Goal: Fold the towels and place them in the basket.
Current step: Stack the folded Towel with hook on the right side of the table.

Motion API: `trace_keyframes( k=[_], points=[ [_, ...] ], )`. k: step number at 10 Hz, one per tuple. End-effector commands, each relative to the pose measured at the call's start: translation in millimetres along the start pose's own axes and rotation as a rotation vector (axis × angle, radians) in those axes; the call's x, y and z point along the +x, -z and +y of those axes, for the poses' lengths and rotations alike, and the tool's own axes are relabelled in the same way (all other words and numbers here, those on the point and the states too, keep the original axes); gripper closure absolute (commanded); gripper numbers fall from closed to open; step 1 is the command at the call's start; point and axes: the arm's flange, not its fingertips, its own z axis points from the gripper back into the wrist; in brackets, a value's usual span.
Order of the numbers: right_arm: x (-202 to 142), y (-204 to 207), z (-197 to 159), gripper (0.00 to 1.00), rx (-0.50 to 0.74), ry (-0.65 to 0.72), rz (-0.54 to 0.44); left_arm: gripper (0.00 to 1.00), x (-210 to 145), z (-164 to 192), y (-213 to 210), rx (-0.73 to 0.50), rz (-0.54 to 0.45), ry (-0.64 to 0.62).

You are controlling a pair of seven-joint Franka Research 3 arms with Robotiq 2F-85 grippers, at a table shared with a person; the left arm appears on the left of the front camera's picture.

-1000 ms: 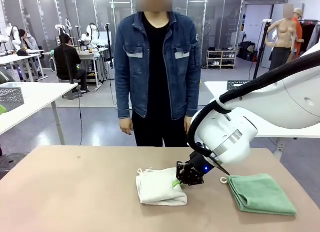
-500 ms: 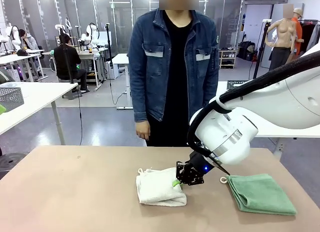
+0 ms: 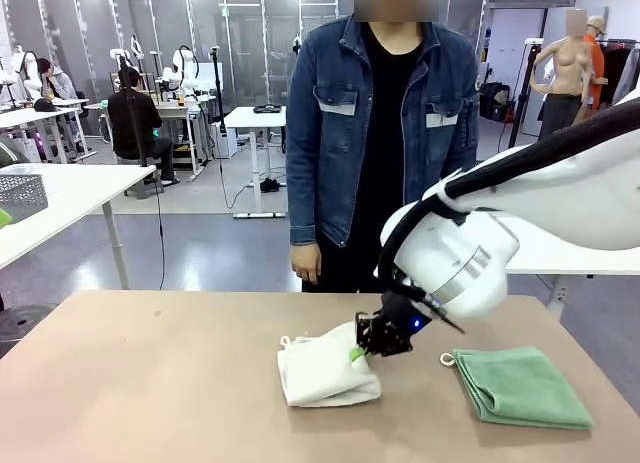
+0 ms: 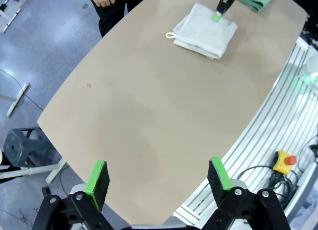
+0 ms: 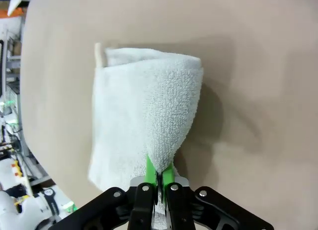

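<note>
Towel, white: cream terry, nubbly pile, folded to a rough square with a small loop at its far left corner; it lies on the table left of the green towel, its right edge lifted into a soft peak.
Towel, green: mint terry, folded flat into a neat rectangle, a tiny white loop at its far-left corner; it lies well right of the white towel, apart from it.
Table: matte tan top, smooth, with rounded edges.
Writing: none readable on either towel or on the arms.
Right gripper: black body, green pads pressed together on the raised edge of the white towel, the cloth pinched between them; in the front view it sits at the white towel's right edge.
Right arm: white, glossy, coming in from the right above the green towel, wrist bent down and leftward to the white towel.
Left gripper: jaws spread wide, nothing between them, held high over the table's bare end, well away from the white towel.
Person: stands behind the table beyond the white towel, denim jacket over black, one hand hanging at the side.
</note>
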Motion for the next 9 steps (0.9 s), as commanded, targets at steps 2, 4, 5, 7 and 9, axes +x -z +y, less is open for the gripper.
trace_keyframes(
  k=[2, 4, 5, 7, 9],
  points=[
    [-13, -70, 24, 0.95, -0.171, -0.223, -0.074, 0.00, 1, 1, 1, 0.004, -0.002, -0.005],
    [-15, -98, 26, 0.95, -0.242, -0.281, -0.089, 0.00, 1, 1, 1, 0.004, -0.002, -0.005],
    [-16, -113, 19, 0.95, -0.249, -0.286, -0.094, 0.00, 1, 1, 1, 0.004, -0.002, -0.005],
    [-22, -143, 4, 0.95, -0.246, -0.315, -0.093, 0.00, 1, 1, 1, 0.004, -0.002, -0.005],
    [-27, -174, -16, 0.95, -0.218, -0.354, -0.051, 0.00, 1, 1, 1, 0.004, -0.002, -0.005]
  ],
)
